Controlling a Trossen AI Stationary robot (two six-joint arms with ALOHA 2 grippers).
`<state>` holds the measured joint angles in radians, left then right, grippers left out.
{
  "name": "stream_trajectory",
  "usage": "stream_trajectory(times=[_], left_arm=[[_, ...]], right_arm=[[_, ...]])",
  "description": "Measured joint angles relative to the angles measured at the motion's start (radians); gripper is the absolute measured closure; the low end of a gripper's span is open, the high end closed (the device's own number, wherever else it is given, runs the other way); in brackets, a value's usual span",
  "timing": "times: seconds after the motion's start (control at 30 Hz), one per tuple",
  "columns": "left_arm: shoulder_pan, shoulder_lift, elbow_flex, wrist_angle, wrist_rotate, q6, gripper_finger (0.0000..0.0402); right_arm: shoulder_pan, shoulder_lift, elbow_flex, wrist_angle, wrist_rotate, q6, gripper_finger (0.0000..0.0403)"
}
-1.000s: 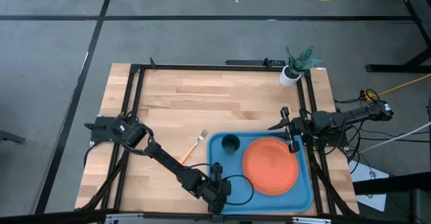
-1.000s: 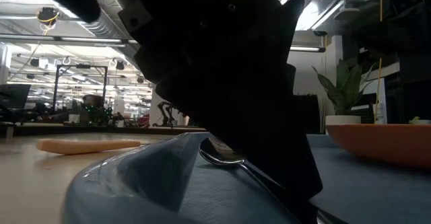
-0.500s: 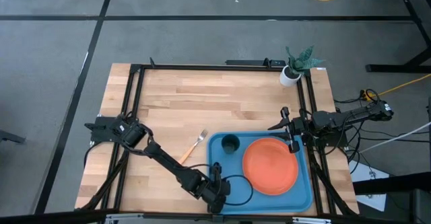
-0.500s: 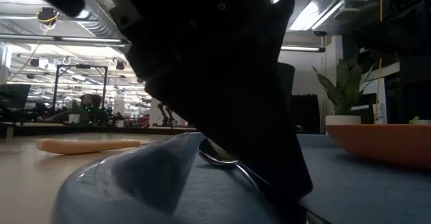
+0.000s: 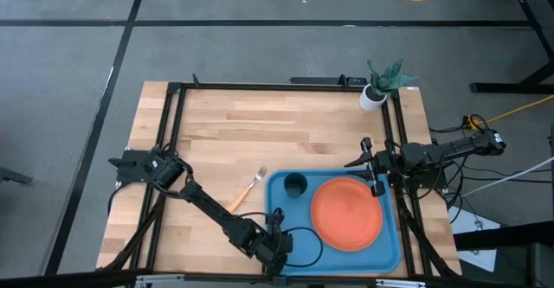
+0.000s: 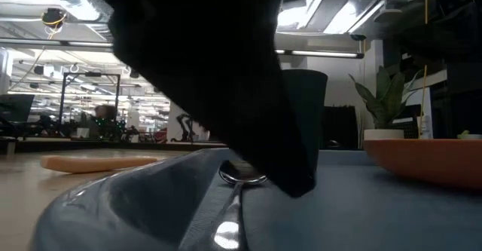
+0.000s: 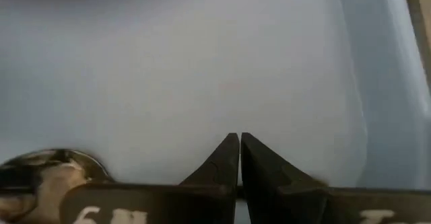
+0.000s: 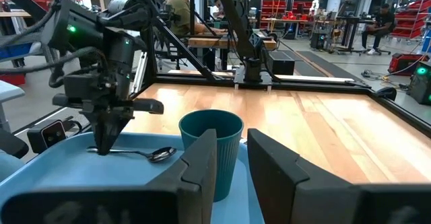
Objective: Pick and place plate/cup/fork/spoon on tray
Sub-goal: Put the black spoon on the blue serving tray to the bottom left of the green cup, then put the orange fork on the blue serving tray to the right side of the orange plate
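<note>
- The spoon (image 8: 138, 153) lies on the floor of the tray (image 5: 391, 249), at the corner far from the plant pot (image 5: 373, 97), its oval bowl pointing toward the cup (image 8: 211, 143) and its thin handle near the left pincer (image 8: 104, 144).
- The left pincer's fingertips are pressed together by the spoon's handle, not pinching it, tips down above the tray floor; whether they are resting on the handle or clear of it is hard to say from here.
- I judge the spoon light, stiff and slick: bare metal on smooth plastic will skid or spin if nudged. The thin handle is the place to grip, across its narrow width, away from the rounded bowl.
- The cup stands upright in the tray, just beside the plate (image 5: 348, 212), which lies flat and fills much of the tray's other half.
- The fork (image 5: 247, 189) is not yet in: it lies on the counter (image 5: 260, 132) just outside the tray's edge nearest the cup. It too looks light and stiff, and its orange handle offers the better hold.
- The right pincer (image 5: 375, 169) waits with fingers spread over the tray rim beside the plate.
</note>
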<state>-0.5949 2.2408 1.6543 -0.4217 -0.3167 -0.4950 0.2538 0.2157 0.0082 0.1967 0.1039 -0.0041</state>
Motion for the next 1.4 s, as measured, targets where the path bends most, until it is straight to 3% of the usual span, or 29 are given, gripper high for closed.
stream_trajectory(times=[0.43,0.67,0.9,1.1,1.4], left_arm=[[-0.004,-0.068,0.0,-0.09,-0.07,0.013,0.0391],[-0.004,-0.172,0.001,-0.378,-0.129,-0.031,0.0383],[0.023,-0.189,0.001,-0.694,-0.134,-0.157,0.0385],[0.09,-0.189,0.0,-0.784,-0.143,-0.186,0.0399],[0.159,-0.273,-0.065,-0.969,-0.321,-0.286,0.04]], right_arm=[[0.0,0.0,0.0,-0.006,0.0,-0.001,0.0313],[0.0,0.0,0.0,-0.007,0.0,0.0,0.0313],[0.0,0.0,0.0,-0.007,0.0,-0.001,0.0313],[0.0,0.0,0.0,-0.007,0.0,-0.001,0.0313],[0.0,0.0,0.0,-0.007,0.0,-0.001,0.0313]])
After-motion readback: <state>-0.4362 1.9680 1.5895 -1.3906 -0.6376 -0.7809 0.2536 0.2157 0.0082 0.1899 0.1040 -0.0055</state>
